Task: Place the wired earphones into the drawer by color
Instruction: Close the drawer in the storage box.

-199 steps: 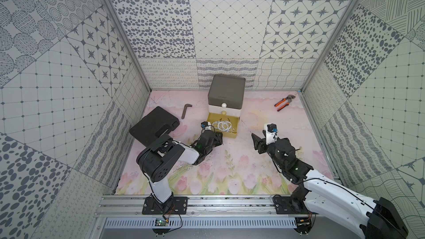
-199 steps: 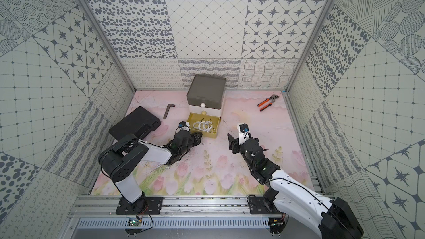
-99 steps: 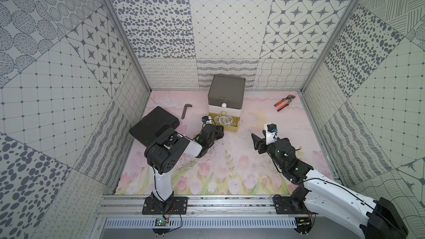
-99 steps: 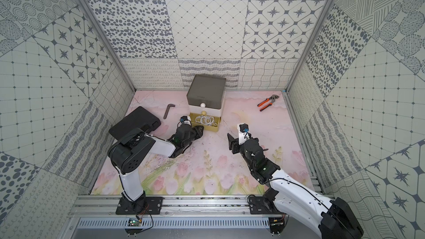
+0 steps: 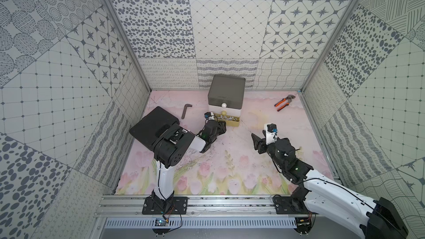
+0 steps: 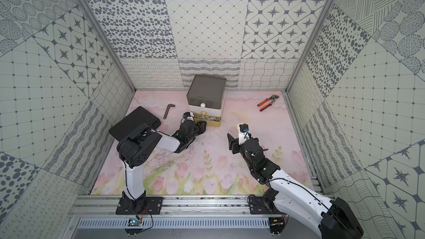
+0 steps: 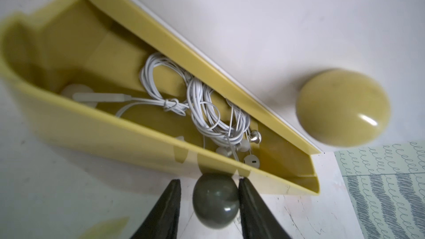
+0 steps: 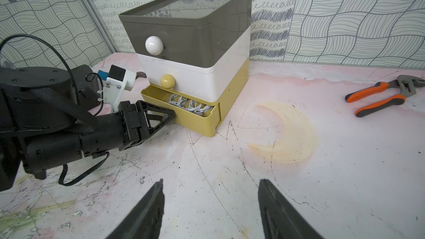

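The drawer (image 5: pixel 226 93) (image 6: pixel 205 90) (image 8: pixel 190 42) stands at the back of the table with dark grey, white and yellow tiers. Its yellow bottom tier (image 7: pixel 92 123) (image 8: pixel 195 120) is out by a narrow gap. White wired earphones (image 7: pixel 202 106) (image 8: pixel 188 105) lie coiled inside it. My left gripper (image 7: pixel 209 180) (image 5: pixel 222 124) (image 8: pixel 171 114) is open at the tier's dark knob (image 7: pixel 215 203). One finger stands clear of the knob and the other is close against it. My right gripper (image 8: pixel 211 180) (image 5: pixel 256 139) hangs open and empty over bare table.
Orange-handled pliers (image 5: pixel 284 102) (image 8: pixel 381 95) lie at the back right. A flat black case (image 5: pixel 153 127) sits at the left under the left arm. A bent hex key (image 5: pixel 185 110) lies between the case and the drawer.
The yellow tier has slid back into the cabinet, and the left gripper went with it. The left jaws have widened off the knob. The right arm has not moved.
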Motion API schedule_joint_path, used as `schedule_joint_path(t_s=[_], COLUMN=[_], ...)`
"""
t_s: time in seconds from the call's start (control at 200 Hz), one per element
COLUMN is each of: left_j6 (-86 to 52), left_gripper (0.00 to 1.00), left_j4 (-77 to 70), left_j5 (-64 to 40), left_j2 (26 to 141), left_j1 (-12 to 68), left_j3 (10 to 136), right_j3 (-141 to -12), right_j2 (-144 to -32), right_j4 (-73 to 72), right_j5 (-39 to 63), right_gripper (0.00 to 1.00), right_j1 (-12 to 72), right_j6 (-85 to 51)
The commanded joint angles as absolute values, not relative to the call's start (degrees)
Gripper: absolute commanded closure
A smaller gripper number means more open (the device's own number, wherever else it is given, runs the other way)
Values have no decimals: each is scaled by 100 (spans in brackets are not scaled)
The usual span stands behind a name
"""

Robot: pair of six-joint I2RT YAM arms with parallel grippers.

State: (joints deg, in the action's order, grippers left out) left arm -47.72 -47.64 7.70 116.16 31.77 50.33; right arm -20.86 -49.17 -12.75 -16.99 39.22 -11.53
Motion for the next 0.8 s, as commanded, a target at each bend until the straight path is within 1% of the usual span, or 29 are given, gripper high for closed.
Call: schedule_joint_path(t_s=[0.0,0.15,0.49,0.795], left_j6=[-4612,-4604,-4642,-4641], left_gripper=[53,50,49,42], left_j4=[-5384,-5600,-6009,-6060], left_j5=[868,943,940,940], left_j2=[11808,11958,12230,12138], left_j1=[3091,3044,2977,2971], left_j3=[5217,5303,5472,5368], right_j3=[-2053,-2052,-2055,-2072], right_j2=[-4921,-4917,-5008,-5054], right_j4=[-1574,-1587,-1615,-1626], right_j5=[-1670,-1670,-1670,-1661], right_gripper=[32,32,32,32], right_j1=[3899,3902,3869,3866], right_j6=[-1112,-1099,-1077,-1078])
